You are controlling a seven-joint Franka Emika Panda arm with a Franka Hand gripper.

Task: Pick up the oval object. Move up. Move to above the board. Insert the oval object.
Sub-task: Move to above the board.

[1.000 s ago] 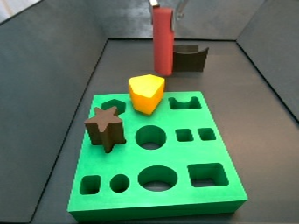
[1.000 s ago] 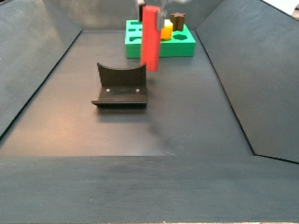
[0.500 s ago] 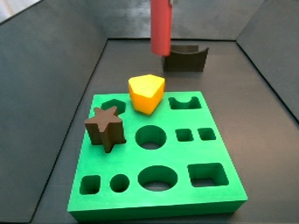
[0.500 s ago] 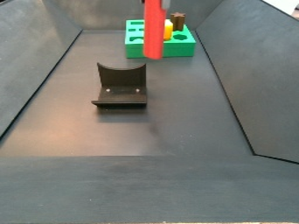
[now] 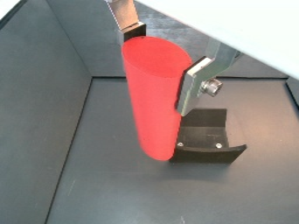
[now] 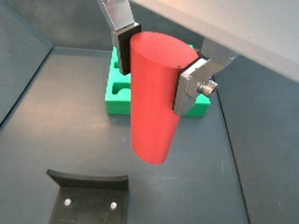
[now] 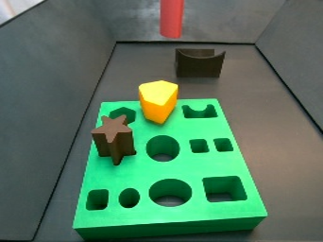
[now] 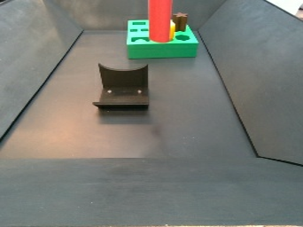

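Note:
My gripper (image 5: 159, 59) is shut on the tall red oval peg (image 5: 156, 105), a silver finger (image 5: 194, 83) pressed on each side near its top; both wrist views show this, gripper (image 6: 156, 59) and peg (image 6: 156, 101). The peg hangs upright, high off the floor; in both side views only its lower part shows, peg (image 7: 172, 18) and peg (image 8: 159, 21), and the gripper is out of frame. The green board (image 7: 171, 175) with many cut-out holes lies flat and apart from the peg. It also shows in a wrist view (image 6: 121, 92) and a side view (image 8: 154, 49).
A yellow-orange block (image 7: 157, 100) and a dark brown star block (image 7: 113, 136) stand in the board. The dark fixture (image 7: 199, 62) stands on the floor beyond the board, below the raised peg; it also shows in other views (image 5: 211, 140) (image 8: 122, 86). Sloped dark walls enclose the floor.
The peg has risen straight up in the gripper, from near the fixture to high above it. The board and blocks have not moved.

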